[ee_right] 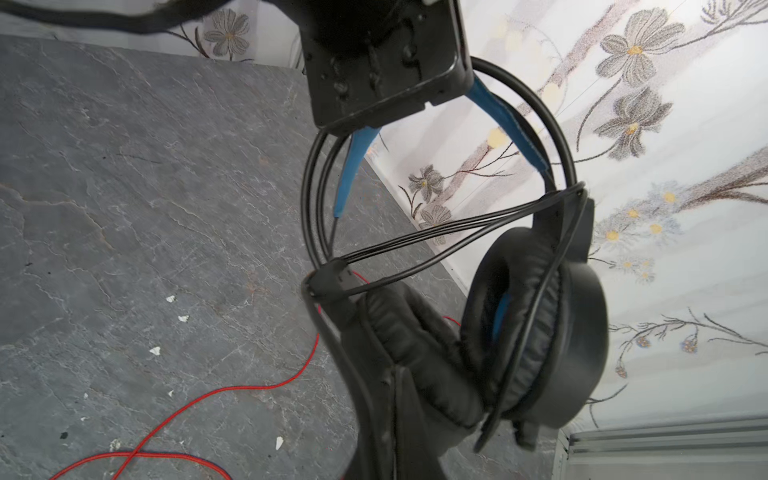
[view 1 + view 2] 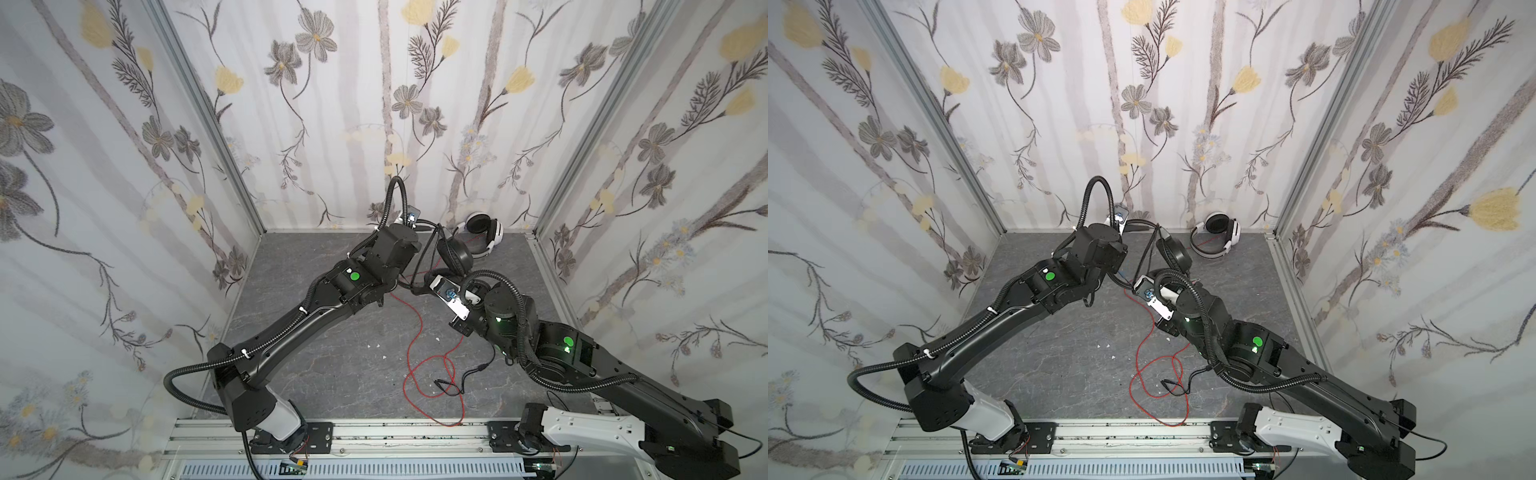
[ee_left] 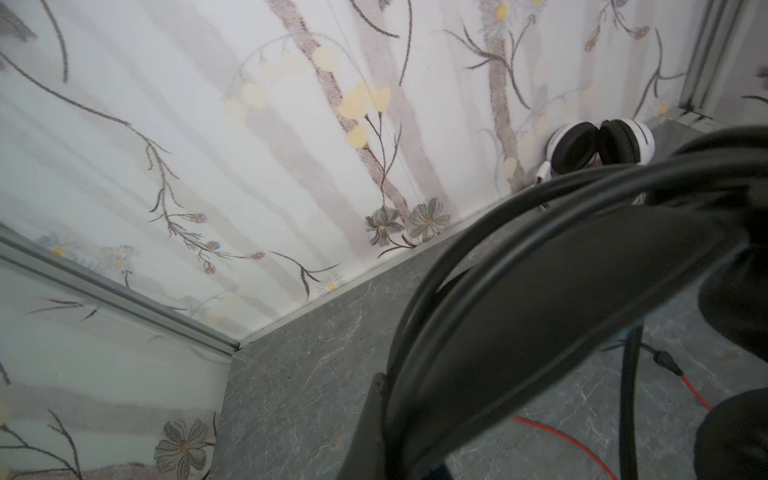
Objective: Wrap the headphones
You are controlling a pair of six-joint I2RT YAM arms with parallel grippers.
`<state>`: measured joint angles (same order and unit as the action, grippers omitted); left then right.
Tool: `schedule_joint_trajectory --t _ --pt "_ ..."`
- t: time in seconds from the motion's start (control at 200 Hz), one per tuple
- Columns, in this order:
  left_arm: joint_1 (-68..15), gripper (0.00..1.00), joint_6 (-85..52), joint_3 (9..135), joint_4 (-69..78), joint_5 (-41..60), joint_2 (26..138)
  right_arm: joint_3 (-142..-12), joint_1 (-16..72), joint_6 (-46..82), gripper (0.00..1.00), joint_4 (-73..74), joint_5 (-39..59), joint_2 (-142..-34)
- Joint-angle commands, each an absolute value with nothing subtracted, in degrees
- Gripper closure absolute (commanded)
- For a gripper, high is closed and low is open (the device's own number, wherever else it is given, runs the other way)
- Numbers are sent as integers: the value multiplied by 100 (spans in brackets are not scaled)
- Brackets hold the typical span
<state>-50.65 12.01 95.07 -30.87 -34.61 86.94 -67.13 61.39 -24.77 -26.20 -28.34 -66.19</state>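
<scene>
The black headphones (image 2: 455, 255) hang in the air near the back of the table, blue inner band (image 1: 509, 118) showing. My left gripper (image 2: 434, 227) (image 3: 399, 436) is shut on their headband (image 3: 540, 270). Their black cable (image 1: 436, 245) is strung in several strands across between the two sides, above the ear cups (image 1: 536, 332). My right gripper (image 2: 417, 289) (image 1: 392, 419) sits just below and in front of them, shut on the black cable. The white headphones (image 2: 482, 232) (image 2: 1219, 235) (image 3: 598, 149) lie against the back wall, their red cable (image 2: 415, 353) trailing forward.
The red cable (image 2: 1142, 374) loops over the grey table (image 2: 332, 374) to the front rail (image 2: 395, 432). A loose black cable end with a plug (image 2: 461, 382) lies among the loops. Flowered walls (image 2: 124, 166) close in the left, back and right.
</scene>
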Motion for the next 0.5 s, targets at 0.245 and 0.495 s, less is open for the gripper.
schedule_joint_trajectory --t 0.245,0.495 --pt "-5141 100 1811 9258 -5096 -1629 8027 -6549 6149 -3134 99 -2654 -3238 -6714" --pt "-5148 100 1758 9402 -5613 -1005 8077 -6482 6228 -3768 97 -2742 -3518 -6874"
